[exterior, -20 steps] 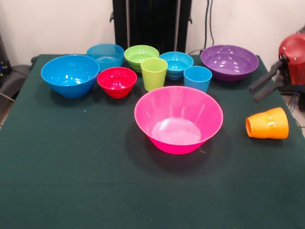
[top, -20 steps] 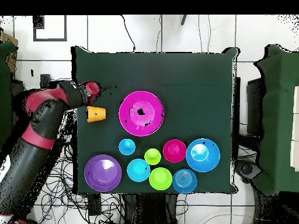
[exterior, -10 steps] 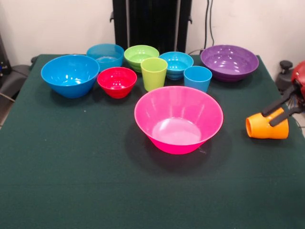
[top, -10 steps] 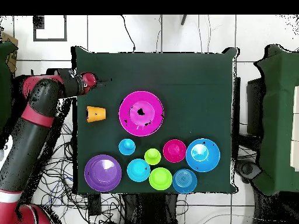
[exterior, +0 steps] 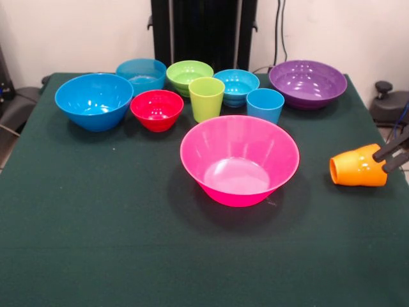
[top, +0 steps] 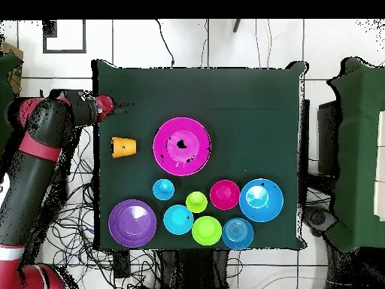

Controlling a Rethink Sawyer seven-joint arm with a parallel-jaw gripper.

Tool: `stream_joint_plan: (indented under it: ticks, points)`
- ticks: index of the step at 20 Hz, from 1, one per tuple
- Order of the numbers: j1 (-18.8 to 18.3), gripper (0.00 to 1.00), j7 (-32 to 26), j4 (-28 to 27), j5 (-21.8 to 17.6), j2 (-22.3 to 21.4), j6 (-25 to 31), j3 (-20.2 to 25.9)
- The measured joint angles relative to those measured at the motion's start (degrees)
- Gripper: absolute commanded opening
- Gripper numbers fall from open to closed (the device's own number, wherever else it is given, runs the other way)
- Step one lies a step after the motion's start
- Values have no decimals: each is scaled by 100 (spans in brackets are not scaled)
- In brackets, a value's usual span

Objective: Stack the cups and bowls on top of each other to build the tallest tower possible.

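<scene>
Item, nearest: huge glossy pink plastic bowl (exterior: 239,160), upright at the middle of the green cloth-covered table (exterior: 96,243). Broad and stable; I judge it the natural base, best left where it sits.

Item, beside the pink bowl near the table's edge and apart from it: orange stepped plastic cup (exterior: 359,166), lying on its side, mouth toward the pink bowl. Light, stiff, slick. It will roll if nudged. I would take it across the stepped body, where the ridges give purchase.

Item, my gripper (exterior: 394,153): at the table's edge, raised above the cloth and apart from the orange cup; it does not touch. Two dark fingers (exterior: 390,149) show slightly apart, clamped on nothing. In the overhead view my arm (top: 41,150) lies off the table's side, wrist turned in toward the cloth, slanted rather than pointing straight down.

Item, next row: large blue bowl (exterior: 94,100), small red bowl (exterior: 156,109), lime green cup (exterior: 206,98), light blue cup (exterior: 264,105). All upright, separate, thin-walled; rim grips suit them.

Item, farthest: translucent blue bowl (exterior: 141,73), lime green bowl (exterior: 189,75), ribbed cyan bowl (exterior: 236,86), wide purple bowl (exterior: 307,82). No stacking done.
</scene>
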Motion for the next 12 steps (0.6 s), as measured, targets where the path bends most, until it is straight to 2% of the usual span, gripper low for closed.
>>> stream_joint_plan:
  ticks: [12]
  points:
    - [293,100,0,0,5,22,33,-2]
